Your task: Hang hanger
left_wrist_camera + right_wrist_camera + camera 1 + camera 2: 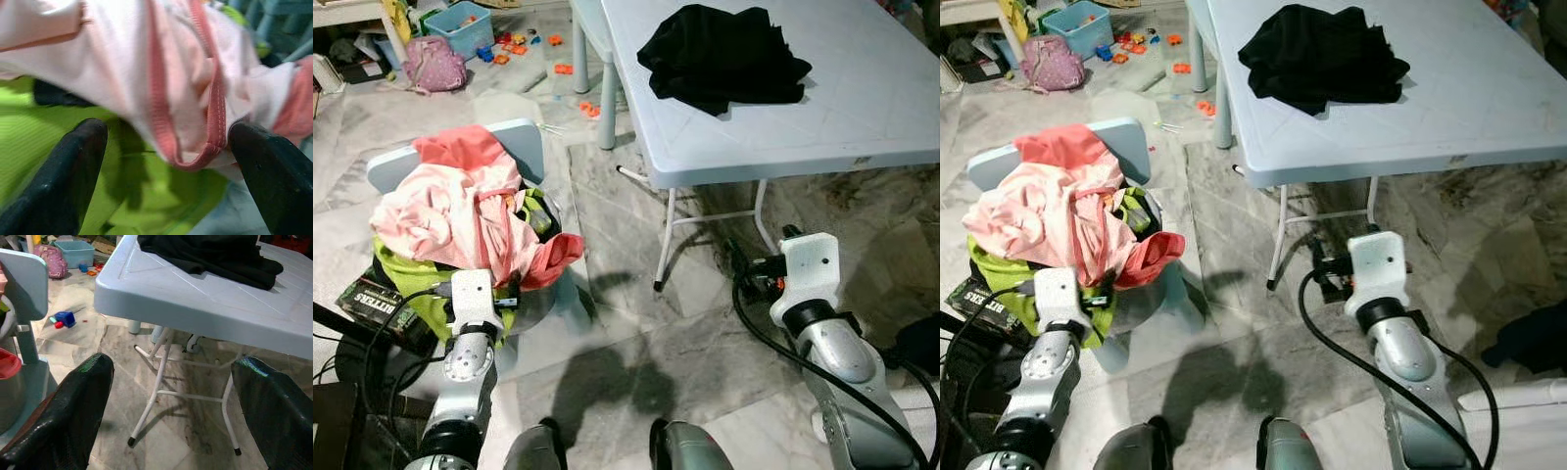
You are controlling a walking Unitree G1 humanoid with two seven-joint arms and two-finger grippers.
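Observation:
A heap of pink clothes (460, 206) with coral trim lies over a lime green cloth (411, 279) on a pale blue chair (524, 137). My left gripper (171, 142) is open, pushed right up to the heap. A pink fold with a coral hem (210, 122) hangs between its fingers (83, 156) over the green cloth. My right gripper (171, 377) is open and holds nothing. It hovers high over the marble floor, at about table-top height, facing the legs (666, 235) of the white folding table (862, 108). A black garment (724, 59) lies crumpled on that table.
Toys (563, 69), a pink bag (435, 64) and a blue bin (465, 27) lie scattered at the back left. A dark box (377, 299) and cables sit left of the chair. A dark object (920, 343) rests at the right edge.

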